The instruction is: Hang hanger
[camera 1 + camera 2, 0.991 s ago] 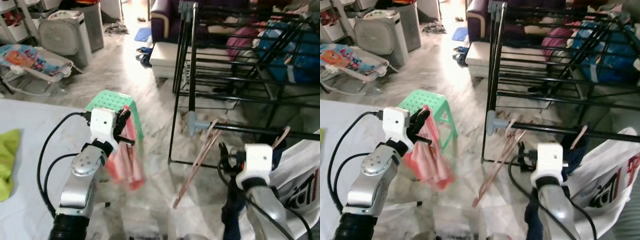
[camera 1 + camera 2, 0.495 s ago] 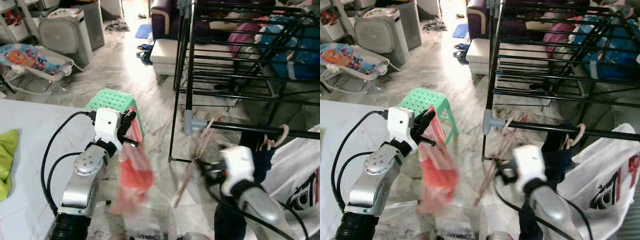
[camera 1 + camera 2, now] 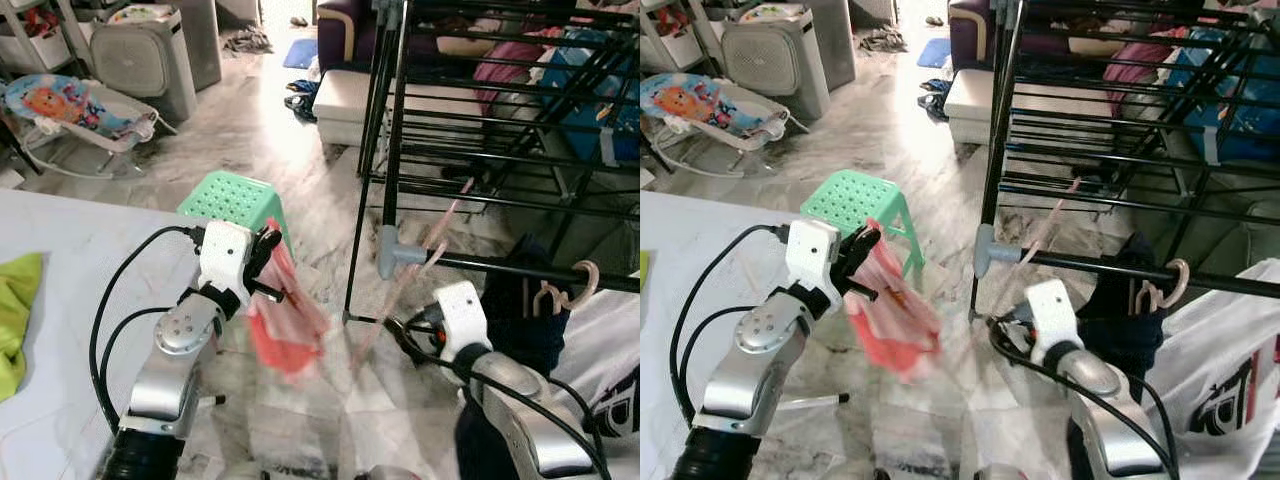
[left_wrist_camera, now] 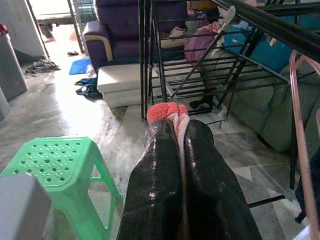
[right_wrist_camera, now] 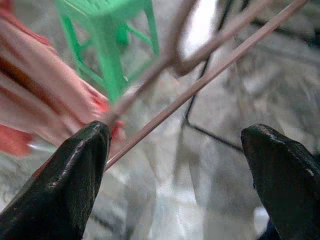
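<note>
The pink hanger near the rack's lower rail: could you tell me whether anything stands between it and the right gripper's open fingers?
Nothing visible does. The right gripper is open, and the pink hanger runs across bare marble floor just ahead of its fingers, not yet between them. The red cloth hangs from the left gripper, off to the side.

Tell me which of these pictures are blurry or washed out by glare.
Left eye view: the red cloth in the left gripper is smeared, and the floor near the stool glares white. Right wrist view: blurred throughout, the pink hanger streaked between the right gripper's open fingers. Left wrist view: sharp, with bright floor glare.
</note>
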Robot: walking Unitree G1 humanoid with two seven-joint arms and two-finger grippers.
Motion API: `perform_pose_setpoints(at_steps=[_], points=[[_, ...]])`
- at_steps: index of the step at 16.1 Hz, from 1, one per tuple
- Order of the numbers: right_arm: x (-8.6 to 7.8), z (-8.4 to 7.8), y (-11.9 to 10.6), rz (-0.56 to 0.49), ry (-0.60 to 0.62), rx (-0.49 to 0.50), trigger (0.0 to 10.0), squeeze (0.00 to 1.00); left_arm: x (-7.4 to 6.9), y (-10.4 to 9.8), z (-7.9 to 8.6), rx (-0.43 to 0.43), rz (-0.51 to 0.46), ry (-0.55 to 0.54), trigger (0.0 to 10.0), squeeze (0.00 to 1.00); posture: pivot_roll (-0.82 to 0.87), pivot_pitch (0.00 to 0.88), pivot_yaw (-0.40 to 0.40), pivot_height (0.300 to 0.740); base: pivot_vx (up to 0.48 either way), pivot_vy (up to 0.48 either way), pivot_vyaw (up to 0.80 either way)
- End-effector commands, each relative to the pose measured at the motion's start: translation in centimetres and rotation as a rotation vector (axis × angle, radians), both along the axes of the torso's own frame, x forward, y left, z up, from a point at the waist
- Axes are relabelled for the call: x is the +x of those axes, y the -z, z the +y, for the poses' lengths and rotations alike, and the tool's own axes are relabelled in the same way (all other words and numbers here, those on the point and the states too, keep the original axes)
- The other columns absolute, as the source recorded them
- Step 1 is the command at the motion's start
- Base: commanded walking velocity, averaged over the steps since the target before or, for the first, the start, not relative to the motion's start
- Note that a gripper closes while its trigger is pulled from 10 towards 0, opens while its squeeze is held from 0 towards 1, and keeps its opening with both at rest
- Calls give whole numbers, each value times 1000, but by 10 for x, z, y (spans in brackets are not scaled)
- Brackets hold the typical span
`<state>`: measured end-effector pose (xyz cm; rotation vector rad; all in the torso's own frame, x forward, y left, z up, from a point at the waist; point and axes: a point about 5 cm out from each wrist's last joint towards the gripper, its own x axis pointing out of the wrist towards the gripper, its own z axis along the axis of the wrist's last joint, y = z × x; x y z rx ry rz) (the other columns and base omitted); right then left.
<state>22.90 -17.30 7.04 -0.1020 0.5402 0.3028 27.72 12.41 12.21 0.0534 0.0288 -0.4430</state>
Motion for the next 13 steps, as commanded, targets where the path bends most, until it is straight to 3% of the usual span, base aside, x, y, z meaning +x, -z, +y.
perform_pose_setpoints(at_steps=[1, 6, 9, 11, 13], points=[[1, -8, -3, 9, 29, -20, 10000, 0, -1, -6, -1, 13, -24, 10, 10000, 0, -34, 0, -2, 740, 0, 0, 0], [-3, -31, 0, 15, 179, -107, 10000, 0, 0, -6, -5, 12, -18, 26, 10000, 0, -44, 0, 3, 740, 0, 0, 0], [-5, -36, 2, 19, 207, -136, 10000, 0, 0, -6, -4, 17, -16, 25, 10000, 0, -46, 0, 8, 740, 0, 0, 0], [-2, -39, 4, 17, 208, -164, 10000, 0, 0, -6, -4, 18, -16, 25, 10000, 0, -46, 0, 8, 740, 0, 0, 0], [13, -43, -6, -41, 250, -146, 10000, 0, 0, -6, -2, 13, 16, 1, 10000, 0, -35, 0, 7, 740, 0, 0, 0]])
